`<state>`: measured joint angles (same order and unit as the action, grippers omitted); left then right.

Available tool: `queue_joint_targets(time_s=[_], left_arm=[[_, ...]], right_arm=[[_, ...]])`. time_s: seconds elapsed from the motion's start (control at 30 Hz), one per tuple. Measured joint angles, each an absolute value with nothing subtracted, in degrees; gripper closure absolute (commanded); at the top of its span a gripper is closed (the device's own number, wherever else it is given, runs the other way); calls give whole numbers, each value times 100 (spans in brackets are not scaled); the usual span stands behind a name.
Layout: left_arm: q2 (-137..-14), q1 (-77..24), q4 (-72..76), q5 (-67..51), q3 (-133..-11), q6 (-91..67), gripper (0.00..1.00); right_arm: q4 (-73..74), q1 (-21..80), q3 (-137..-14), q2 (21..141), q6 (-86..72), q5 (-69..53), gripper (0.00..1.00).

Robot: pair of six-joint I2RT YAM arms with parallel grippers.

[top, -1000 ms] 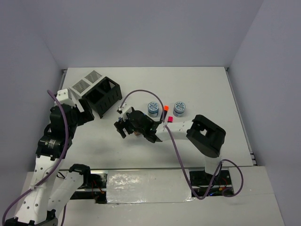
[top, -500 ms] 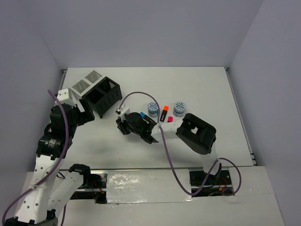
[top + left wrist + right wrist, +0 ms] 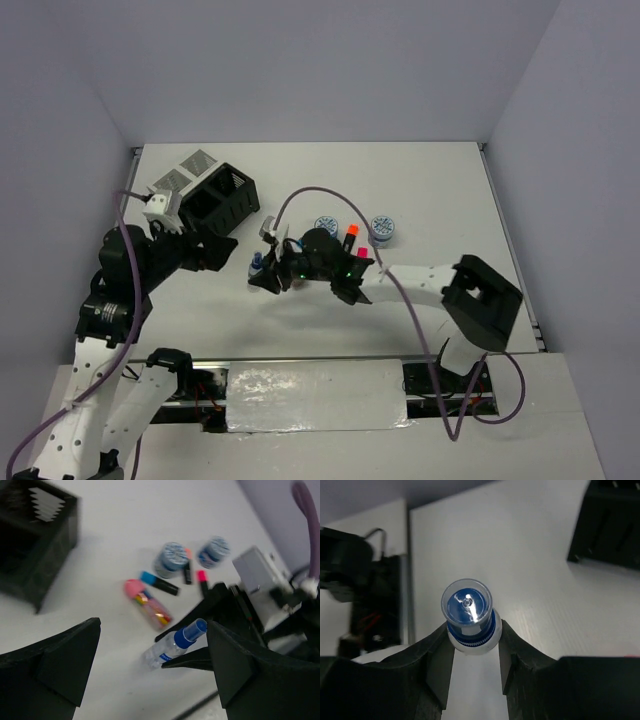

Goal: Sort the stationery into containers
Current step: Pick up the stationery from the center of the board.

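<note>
Bottle (image 3: 467, 606) clamped in right tool (image 3: 471, 632); left tool (image 3: 152, 630) agape.

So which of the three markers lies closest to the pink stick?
The blue-capped marker. Its cap sits right beside the rounded end of the pink stick; the orange-capped marker and the pink-capped marker lie farther off.
</note>
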<state>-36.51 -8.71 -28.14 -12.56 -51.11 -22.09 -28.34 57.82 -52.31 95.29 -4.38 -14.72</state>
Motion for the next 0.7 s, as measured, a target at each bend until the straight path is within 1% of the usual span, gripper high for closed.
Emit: queue_joint_targets(time_s=[0.1, 0.2, 0.3, 0.47, 0.6, 0.7], left_arm=[[-3524, -880, -2464, -2630, -5089, -2220, 1], [-3378, -880, -2062, -3708, -5022, -2274, 1], [-3205, -882, -1682, -4488, -4871, -2359, 1], [-3218, -882, -1308, -5109, -4609, -2469, 1], [-3249, -882, -1236, -5218, -4458, -2508, 4], [-3295, -882, -1232, -5225, -4434, -2541, 7]], right_arm=[[-2851, 5502, -5245, 8847, -556, -2923, 98], [-3227, 5087, -5172, 8464, -954, -4348, 100], [-3214, 4956, -5133, 8359, -1135, -5140, 100], [-2698, 5148, -5260, 8364, -1243, -5752, 100], [-2451, 5177, -5535, 8372, -1391, -5852, 100], [-2370, 5196, -5649, 8372, -1483, -5846, 100]])
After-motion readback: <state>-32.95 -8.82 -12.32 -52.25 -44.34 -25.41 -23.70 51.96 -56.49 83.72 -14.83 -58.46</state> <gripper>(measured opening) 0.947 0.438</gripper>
